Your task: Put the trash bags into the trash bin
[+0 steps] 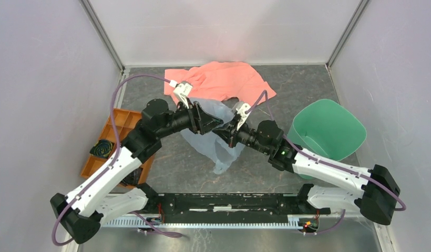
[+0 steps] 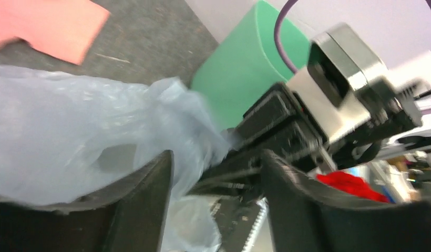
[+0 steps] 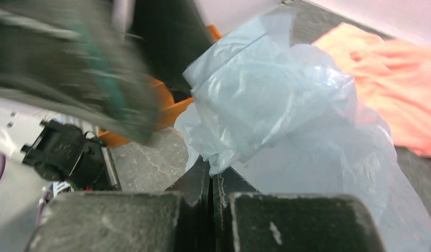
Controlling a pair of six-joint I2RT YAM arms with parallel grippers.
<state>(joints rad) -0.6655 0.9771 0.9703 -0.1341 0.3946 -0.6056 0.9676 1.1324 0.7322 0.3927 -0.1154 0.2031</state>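
The pale blue-grey trash bag hangs crumpled above the table's middle, between both grippers. My right gripper is shut on a pinch of its film, which shows in the right wrist view with the bag bunched just beyond the tips. My left gripper faces it tip to tip. Its jaws stand wide apart, with bag film draped by the left finger and the right gripper's dark fingers between them. The green trash bin stands at the right, also behind the right gripper in the left wrist view.
A salmon-pink cloth lies at the back, behind the bag, seen too in the wrist views. An orange compartmented tray sits at the left under the left arm. Grey walls close in the table on three sides.
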